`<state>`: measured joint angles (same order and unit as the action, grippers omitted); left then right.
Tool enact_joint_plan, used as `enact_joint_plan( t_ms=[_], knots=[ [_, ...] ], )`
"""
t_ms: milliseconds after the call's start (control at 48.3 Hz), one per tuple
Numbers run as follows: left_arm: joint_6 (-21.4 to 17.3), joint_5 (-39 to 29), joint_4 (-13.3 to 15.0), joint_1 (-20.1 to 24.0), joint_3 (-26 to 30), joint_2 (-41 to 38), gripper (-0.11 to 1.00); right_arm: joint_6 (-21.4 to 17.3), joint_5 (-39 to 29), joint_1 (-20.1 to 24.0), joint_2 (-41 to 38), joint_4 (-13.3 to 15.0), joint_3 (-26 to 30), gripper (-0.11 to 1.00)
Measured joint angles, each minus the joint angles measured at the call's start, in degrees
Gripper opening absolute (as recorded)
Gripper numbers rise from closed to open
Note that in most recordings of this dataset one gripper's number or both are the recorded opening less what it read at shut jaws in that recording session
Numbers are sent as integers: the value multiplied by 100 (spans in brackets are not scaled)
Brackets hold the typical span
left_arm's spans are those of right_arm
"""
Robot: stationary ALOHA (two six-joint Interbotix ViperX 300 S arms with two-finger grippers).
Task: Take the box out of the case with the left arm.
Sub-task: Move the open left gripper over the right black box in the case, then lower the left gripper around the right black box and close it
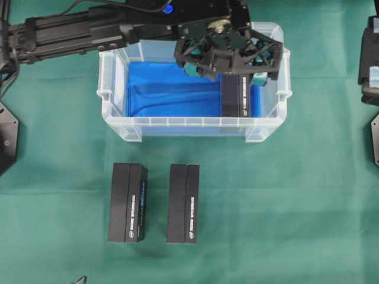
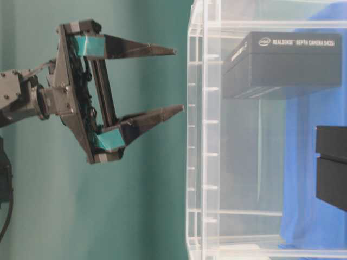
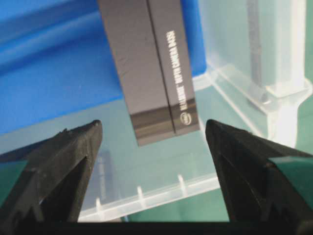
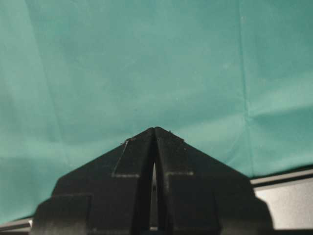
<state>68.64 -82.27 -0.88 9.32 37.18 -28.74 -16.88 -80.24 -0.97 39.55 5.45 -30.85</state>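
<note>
Likely light, stiff and smooth-skinned card, this box point(image 3: 151, 68), so best pinched across its narrow width on the two long flat faces, squarely, lest it slip or twist. Lying flat on the blue sheet point(image 1: 160, 89) at the right end of the case point(image 1: 118, 124), close to the end wall. Left claw point(image 3: 152, 134) spread wide and empty, poised above the box and straddling its near end without touching; right claw point(image 4: 154, 131) pressed closed over bare cloth.

1. Box in the case point(image 2: 282, 64): side panel carries the Intel logo and "REALSENSE DEPTH CAMERA D435i", white on black.
2. Two boxes on the table point(image 1: 127, 203), near side: white print along each, too small to read.
</note>
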Motion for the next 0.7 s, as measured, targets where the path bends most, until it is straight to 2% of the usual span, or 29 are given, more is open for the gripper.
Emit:
enact_joint_plan(
  t_ms=[145,704],
  knots=[
    [-35,-132,0,18,220,-141,84,0,0,9,0,9,-18,0],
    [158,-53,0,70,246,-229,84,0,9,0,0,0,-18,0]
  ],
)
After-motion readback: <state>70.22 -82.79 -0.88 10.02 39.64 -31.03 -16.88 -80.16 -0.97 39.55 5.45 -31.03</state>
